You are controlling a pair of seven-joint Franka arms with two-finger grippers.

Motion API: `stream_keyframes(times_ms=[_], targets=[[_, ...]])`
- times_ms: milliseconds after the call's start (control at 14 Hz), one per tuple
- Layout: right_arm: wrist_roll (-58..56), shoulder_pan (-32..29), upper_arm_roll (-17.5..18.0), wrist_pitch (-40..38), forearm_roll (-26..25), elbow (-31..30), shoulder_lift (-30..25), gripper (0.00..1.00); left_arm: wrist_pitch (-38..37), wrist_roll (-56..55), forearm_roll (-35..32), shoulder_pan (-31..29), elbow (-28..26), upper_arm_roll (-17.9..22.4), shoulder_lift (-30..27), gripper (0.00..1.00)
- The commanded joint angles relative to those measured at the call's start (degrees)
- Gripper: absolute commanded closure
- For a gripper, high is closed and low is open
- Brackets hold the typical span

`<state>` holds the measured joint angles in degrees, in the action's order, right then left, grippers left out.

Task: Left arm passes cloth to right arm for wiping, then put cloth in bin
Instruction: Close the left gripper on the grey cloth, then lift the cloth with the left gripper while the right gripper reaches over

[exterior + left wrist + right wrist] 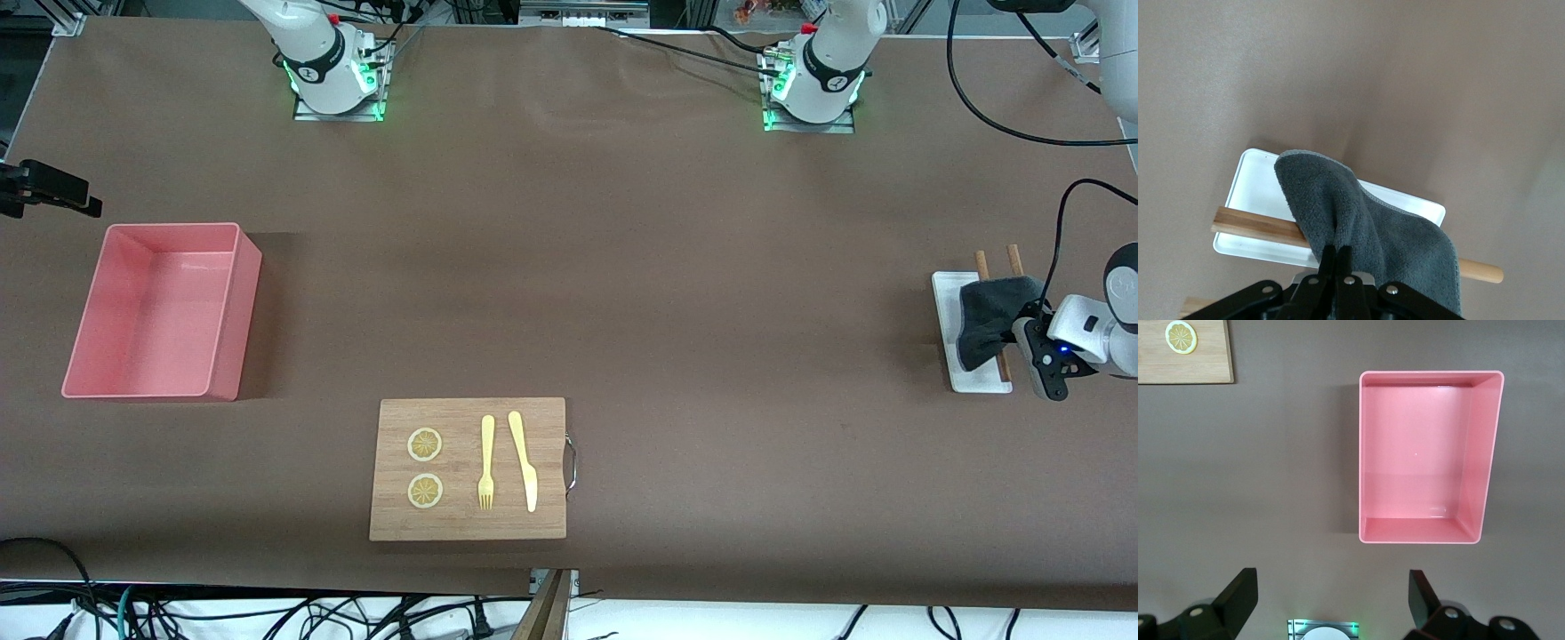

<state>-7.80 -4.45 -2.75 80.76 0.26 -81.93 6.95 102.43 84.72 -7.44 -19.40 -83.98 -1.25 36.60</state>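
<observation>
Draping from the left gripper (1337,257), the cloth (1365,227) hides the tray's (1255,183) middle.

A wide stretch of bare brown tabletop (622,267) runs between the pink rectangular plastic bin (162,313) at the right arm's end and the small white tray (969,333) at the left arm's end. The only obstacle between them is the wooden board (468,468) with its yellow fork (486,462), knife (524,460) and lemon slices (425,468), lying nearer the front camera.
</observation>
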Motion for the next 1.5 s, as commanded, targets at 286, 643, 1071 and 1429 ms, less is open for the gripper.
stream_keyframes(times_ms=[286, 643, 1071, 1429], targets=[[-0.46, -0.21, 0.29, 0.01, 0.97, 1.16, 0.43, 0.0, -20.64, 0.89, 1.72, 1.38, 12.06, -0.24, -1.44, 1.0], [-0.54, -0.12, 0.37, 0.1, 0.97, 1.07, 0.61, 0.0, -30.8, -15.41, 13.74, 0.68, 20.08, -0.24, -4.95, 1.0], [-0.9, 1.2, 0.38, 1.94, 0.62, 0.9, 2.36, 0.0, -32.47, -49.07, 43.94, -0.64, 20.35, 0.1, -6.98, 1.0], [-0.98, 0.93, 0.11, 2.12, 0.01, 0.9, 4.73, 0.0, -32.21, -56.95, 68.31, -0.47, 18.42, -0.24, -4.09, 1.0]])
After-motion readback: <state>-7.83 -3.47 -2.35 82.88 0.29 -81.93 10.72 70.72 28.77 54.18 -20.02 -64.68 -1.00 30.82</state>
